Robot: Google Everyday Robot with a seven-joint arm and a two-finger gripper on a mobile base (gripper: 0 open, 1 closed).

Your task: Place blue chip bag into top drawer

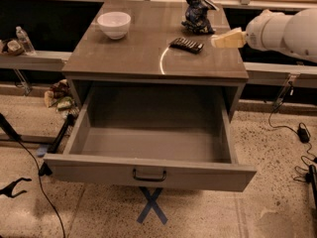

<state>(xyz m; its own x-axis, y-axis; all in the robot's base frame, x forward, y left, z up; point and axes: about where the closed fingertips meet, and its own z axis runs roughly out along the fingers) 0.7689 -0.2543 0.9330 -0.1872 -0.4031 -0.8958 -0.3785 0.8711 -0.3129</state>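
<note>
The blue chip bag (197,15) is a crumpled dark navy foil bag standing at the back right of the cabinet top. The top drawer (148,171) is pulled wide open below, with a dark handle at the middle of its front panel. Nothing lies inside it. My gripper (221,40) comes in from the right on a white arm. Its pale tip hovers over the right part of the cabinet top, a little right of and nearer than the bag, not touching it.
A white bowl (114,24) sits at the back left of the cabinet top (124,58). A flat black ribbed bar (186,44) lies just in front of the bag. Cables run over the floor at left and right. A blue tape X (151,206) marks the floor.
</note>
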